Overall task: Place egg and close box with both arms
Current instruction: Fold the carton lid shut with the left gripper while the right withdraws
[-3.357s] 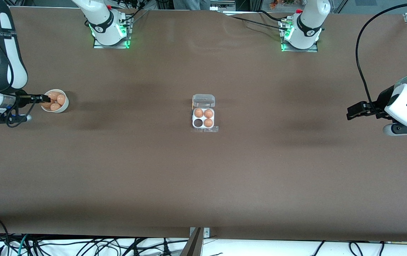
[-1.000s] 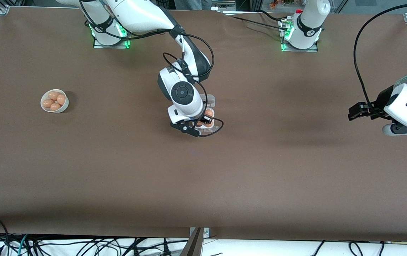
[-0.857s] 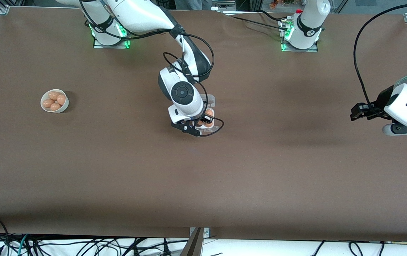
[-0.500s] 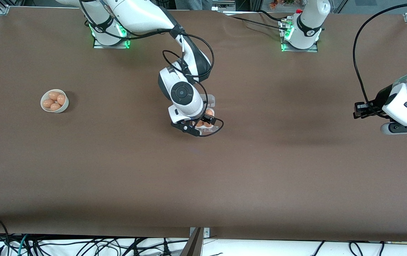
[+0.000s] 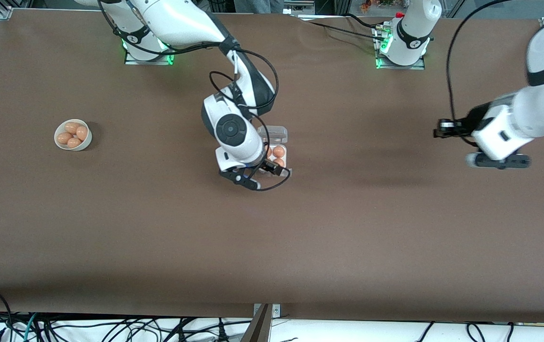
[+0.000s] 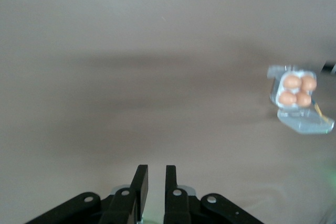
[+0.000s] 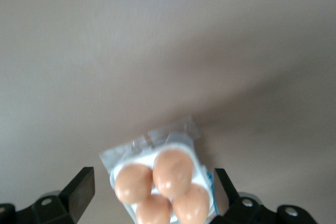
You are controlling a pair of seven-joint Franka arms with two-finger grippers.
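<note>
You see the small white four-cell egg box (image 7: pixel 157 182) mid-worktop (image 5: pixel 157 237), clear lid apparently open, four tan-orange eggs (image 7: pixel 173 172) inside. The right end effector (image 5: pixel 269 167) hangs over it, fingers spread, empty. The left end effector (image 6: pixel 154 182), fingers nearly together, hovers toward its arm's end.

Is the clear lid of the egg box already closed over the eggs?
No, the lid lies open beside the four eggs in the box.

One carton (image 5: pixel 277 142) holds four eggs (image 7: pixel 171 171); one white bowl (image 5: pixel 83 142) holds four more eggs (image 5: pixel 72 127). Two robot arms (image 5: pixel 191 23) are at one tabletop (image 5: pixel 272 237).
</note>
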